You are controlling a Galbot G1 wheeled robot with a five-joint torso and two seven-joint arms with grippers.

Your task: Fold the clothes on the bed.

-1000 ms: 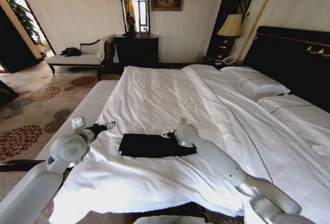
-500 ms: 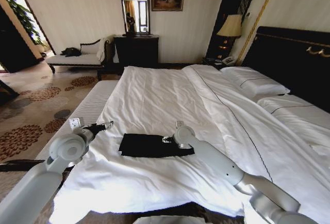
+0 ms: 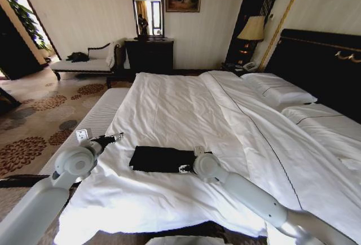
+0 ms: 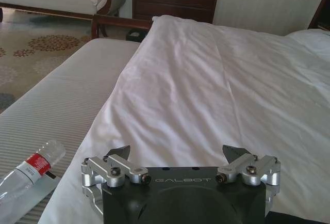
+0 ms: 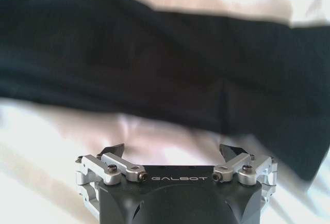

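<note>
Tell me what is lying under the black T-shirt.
The black T-shirt lies folded flat on the white duvet of the bed. Around it, wrinkled duvet shows; the patch directly beneath is covered. The right gripper hangs open beside it.

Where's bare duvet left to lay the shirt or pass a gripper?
Free: the wide white duvet between the black T-shirt and the pillows, and the strip between the shirt and the bed's near edge. Crowded: the shirt's right end, where the open right gripper hangs, and its left end by the open left gripper.
</note>
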